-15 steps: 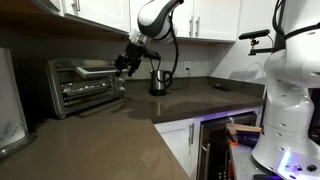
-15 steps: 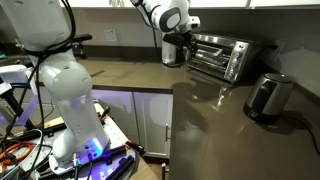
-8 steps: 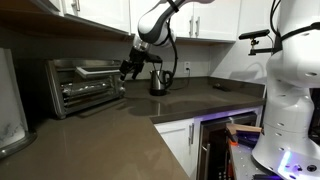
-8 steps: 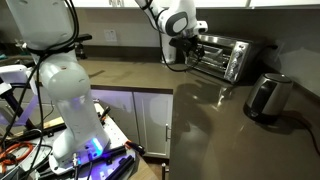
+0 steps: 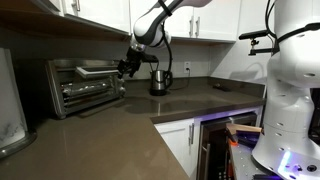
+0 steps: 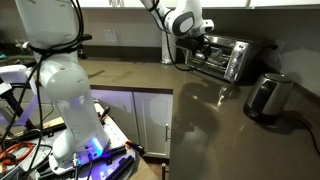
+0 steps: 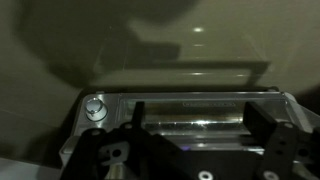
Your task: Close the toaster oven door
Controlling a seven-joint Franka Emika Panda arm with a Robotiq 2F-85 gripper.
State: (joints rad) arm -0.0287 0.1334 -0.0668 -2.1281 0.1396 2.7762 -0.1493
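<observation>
From my station, the toaster oven (image 5: pixel 85 86) sat on the dark countertop (image 5: pixel 120 138), against the wall and below the white cabinets (image 5: pixel 215 15). Its front was open enough for me to see the wire racks inside. In both exterior views the gripper (image 5: pixel 124 69) hung at the upper front corner of the oven, on the side nearest a dark spouted jug (image 5: pixel 158 82) that stood just beside the oven.

The wrist view looked down on the toaster oven door (image 7: pixel 190 115). Its glass panel in a silver frame lay lowered beneath the gripper, and bare countertop showed beyond its far edge. A small round shiny part (image 7: pixel 95 106) sat near the door's left corner, but I could not tell what it was.

The two dark fingers (image 7: pixel 268 140) came in at the bottom of the wrist view. They were spread well apart with only the glass showing between them, so the pincer was wide open and held nothing. Whether either finger touched the door or the oven's frame I could not tell, as the wrist view was dim and the exterior views too small.

A steel electric kettle (image 6: pixel 268 95) stood on the same countertop, well apart from the oven and nearer that camera.
</observation>
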